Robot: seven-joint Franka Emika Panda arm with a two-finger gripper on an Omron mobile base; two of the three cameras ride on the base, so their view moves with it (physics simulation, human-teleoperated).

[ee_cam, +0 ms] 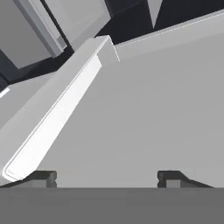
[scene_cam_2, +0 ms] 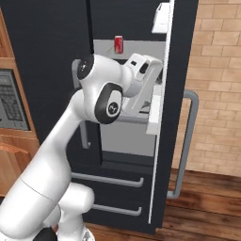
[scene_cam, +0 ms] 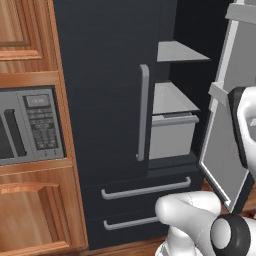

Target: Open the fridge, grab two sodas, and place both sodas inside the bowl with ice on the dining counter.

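Observation:
The black fridge stands with its left door shut and its right door swung open. Grey shelves and a drawer show inside. One red soda can stands upright on an upper shelf; the second soda is hidden. My arm reaches up in front of the opening, with the hand close to the inner side of the open door. My gripper is open and holds nothing; it faces the door's grey inner panel and a pale door ledge. The bowl with ice and the dining counter are out of view.
A grey built-in microwave sits in wooden cabinets left of the fridge. Two fridge drawers with grey handles lie below. A brick wall and wood floor are to the right of the open door.

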